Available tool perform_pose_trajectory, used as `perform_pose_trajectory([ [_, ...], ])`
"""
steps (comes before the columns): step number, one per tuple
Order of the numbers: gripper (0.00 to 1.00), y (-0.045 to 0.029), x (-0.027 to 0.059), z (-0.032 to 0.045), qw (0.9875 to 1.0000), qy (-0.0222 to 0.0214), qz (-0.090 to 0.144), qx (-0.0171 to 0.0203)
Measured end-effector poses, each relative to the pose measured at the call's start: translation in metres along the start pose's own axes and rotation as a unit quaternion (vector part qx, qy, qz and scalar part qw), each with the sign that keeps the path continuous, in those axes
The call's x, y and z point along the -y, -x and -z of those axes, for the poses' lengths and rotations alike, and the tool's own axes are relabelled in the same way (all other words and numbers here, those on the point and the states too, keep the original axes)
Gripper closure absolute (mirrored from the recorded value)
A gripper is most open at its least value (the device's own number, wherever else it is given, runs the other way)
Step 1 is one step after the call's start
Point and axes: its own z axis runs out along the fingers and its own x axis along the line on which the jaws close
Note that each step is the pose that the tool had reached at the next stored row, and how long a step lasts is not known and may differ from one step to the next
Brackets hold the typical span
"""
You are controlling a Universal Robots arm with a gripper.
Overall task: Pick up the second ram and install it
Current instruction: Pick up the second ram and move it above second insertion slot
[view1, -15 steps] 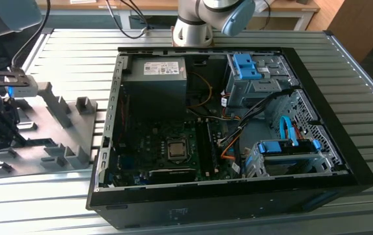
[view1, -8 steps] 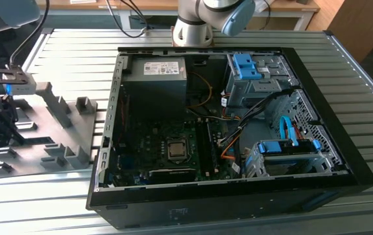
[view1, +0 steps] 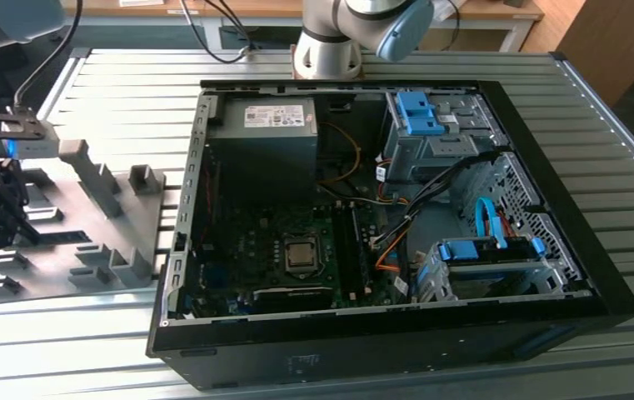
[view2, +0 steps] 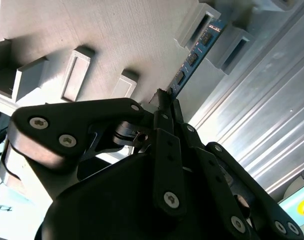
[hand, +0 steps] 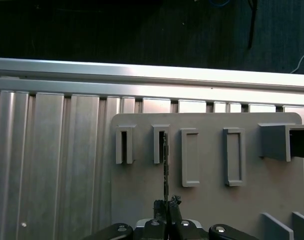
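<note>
Gripper [view2: 164, 100] low over the grey fixture plate [view2: 92, 25], black fingertips drawn together on the near end of the second ram [view2: 191, 58]. Jaws clamped on that strip, with no gap to be seen between pads and board (clearest in the second wrist view). Blue-green board with a row of dark chips, slanting away from the fingertips toward two grey holder blocks [view2: 197, 22]. Far end lifted clear of those blocks.

Same grip in the first wrist view: gripper [hand: 166, 205] at the plate's near edge, second ram [hand: 165, 170] seen edge-on as a thin dark line. Straight run from the fingertips up over a slotted holder [hand: 159, 144], second in a row of similar grey frames on the plate [hand: 206, 200]. Ribbed aluminium table [hand: 42, 150] beyond and beside the plate.

In the exterior view, fixture plate [view1: 67, 212] flat on the table [view1: 127, 83], at the exterior view's left of the open computer case [view1: 406, 354] and just beside it. Inside the case, motherboard [view1: 283, 250] on the floor and bright blue drive brackets [view1: 419, 112] toward the exterior view's right. Arm base [view1: 333, 42] behind the case. Ram outside the case, well apart from the motherboard.
</note>
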Motion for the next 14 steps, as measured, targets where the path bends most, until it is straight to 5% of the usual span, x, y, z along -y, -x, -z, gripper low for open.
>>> perform_pose_trajectory([
  [14, 0.86, 0.0002, -0.0001, 0.0075, 1.0, 0.0, 0.0, 0.0],
])
